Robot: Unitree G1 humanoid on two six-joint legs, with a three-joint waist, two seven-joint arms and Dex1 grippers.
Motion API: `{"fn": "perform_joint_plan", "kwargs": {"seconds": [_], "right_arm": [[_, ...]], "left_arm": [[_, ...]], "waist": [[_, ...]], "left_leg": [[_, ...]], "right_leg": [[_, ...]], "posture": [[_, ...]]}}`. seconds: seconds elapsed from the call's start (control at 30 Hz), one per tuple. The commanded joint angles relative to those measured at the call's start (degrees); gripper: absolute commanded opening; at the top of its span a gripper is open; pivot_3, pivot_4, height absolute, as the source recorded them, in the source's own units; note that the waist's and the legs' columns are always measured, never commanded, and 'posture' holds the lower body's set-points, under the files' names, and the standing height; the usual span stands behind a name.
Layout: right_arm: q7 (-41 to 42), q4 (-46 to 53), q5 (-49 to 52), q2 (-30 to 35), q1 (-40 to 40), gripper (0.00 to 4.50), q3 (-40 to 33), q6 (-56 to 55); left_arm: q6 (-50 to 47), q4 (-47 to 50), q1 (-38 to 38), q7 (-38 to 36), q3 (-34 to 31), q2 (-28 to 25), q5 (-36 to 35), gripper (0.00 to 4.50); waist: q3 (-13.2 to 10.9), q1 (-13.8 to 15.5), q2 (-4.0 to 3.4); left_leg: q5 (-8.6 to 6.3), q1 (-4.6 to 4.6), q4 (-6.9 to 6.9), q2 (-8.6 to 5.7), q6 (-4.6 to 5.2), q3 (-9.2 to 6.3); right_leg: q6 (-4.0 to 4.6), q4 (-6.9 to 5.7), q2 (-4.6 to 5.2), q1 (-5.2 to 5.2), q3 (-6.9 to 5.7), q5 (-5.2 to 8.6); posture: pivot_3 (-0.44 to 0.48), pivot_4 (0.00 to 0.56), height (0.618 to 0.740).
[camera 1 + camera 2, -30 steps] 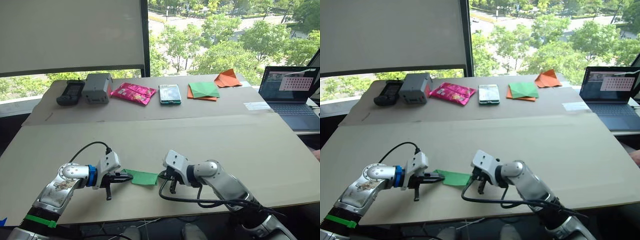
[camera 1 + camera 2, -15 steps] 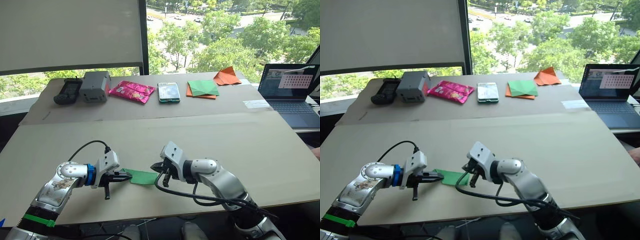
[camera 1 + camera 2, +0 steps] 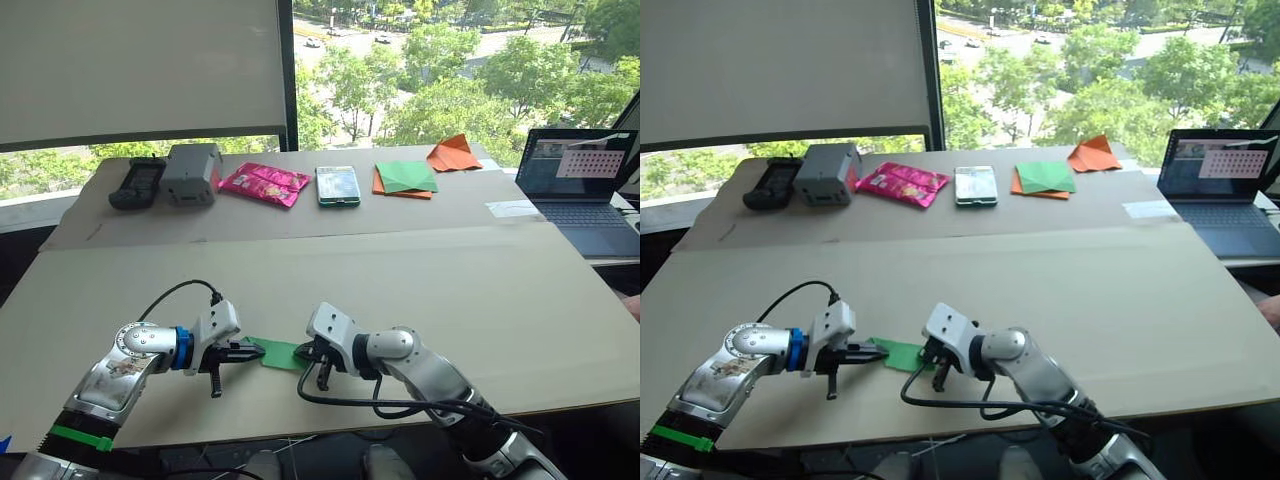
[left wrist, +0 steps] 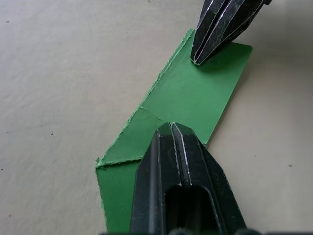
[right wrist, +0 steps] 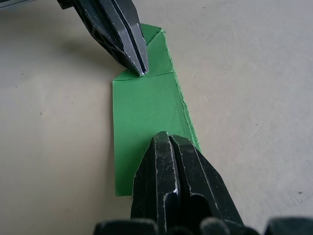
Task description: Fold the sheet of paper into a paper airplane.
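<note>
The bright green folded strip of paper [image 3: 281, 353] is lying flat near the front edge of the tan cardboard-covered table [image 3: 400, 280]. The left gripper [image 4: 172, 128], fingers pressed together, is pinning its pointed end, while the right gripper [image 5: 165, 138], fingers likewise closed, is pressing down the square end

Bench [image 3: 420, 270]: broad, pale beige, a seam running across it. Window [image 3: 450, 70]: wide, behind the bench, daylit, showing green trees and a road; a white roller blind [image 3: 140, 65] covers its left part beside a dark frame post [image 3: 289, 75].
</note>
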State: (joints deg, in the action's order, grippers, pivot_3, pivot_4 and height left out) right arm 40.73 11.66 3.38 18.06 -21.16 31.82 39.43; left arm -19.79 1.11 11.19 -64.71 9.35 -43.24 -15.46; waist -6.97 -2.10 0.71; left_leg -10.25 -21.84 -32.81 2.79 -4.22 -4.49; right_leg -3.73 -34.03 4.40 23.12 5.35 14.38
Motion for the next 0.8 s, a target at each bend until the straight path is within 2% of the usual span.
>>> {"fn": "perform_joint_plan", "kwargs": {"seconds": [0.03, 0.2, 0.37, 0.8], "right_arm": [[-0.82, -3.41, -1.70, 1.17, 1.17, 0.01, 1.30, 3.32], [-1.10, -3.03, -2.09, 1.54, 0.99, 0.01, 1.88, 4.02], [-1.28, -1.61, -1.63, 1.42, 1.33, 0.01, 2.06, 5.18], [-3.08, -3.07, -1.53, 0.03, -0.28, 0.01, 1.23, 6.84]], "left_arm": [[-1.05, -1.43, 3.47, 0.30, 2.42, 2.60, 1.27, 0.00], [0.47, -4.70, 6.90, -0.05, 5.29, 5.57, 3.67, 0.00], [2.68, -8.08, 8.39, -1.51, 7.23, 6.19, 5.97, 0.00], [6.32, -11.13, 6.61, -4.70, 7.08, 2.47, 7.89, 0.00]], "waist": [[0.00, 0.01, 0.05], [0.05, -0.22, 0.12], [0.13, -0.19, 0.09], [0.31, -0.52, 0.16]], "left_leg": [[0.00, -0.02, 0.00, 0.00, 0.00, 0.00], [0.01, -0.01, -0.01, 0.00, 0.02, -0.01], [0.02, 0.03, -0.01, 0.00, 0.04, -0.03], [0.02, 0.12, -0.01, 0.01, 0.04, -0.03]], "right_leg": [[0.00, 0.00, 0.00, 0.01, 0.00, 0.00], [0.00, -0.03, -0.05, -0.01, 0.01, 0.00], [-0.01, -0.08, -0.10, -0.09, 0.04, -0.01], [-0.01, -0.11, -0.11, -0.10, 0.05, -0.01]], "posture": [[0.000, 0.150, 0.732], [0.000, 0.150, 0.732], [0.000, 0.150, 0.732], [0.000, 0.150, 0.732]]}}
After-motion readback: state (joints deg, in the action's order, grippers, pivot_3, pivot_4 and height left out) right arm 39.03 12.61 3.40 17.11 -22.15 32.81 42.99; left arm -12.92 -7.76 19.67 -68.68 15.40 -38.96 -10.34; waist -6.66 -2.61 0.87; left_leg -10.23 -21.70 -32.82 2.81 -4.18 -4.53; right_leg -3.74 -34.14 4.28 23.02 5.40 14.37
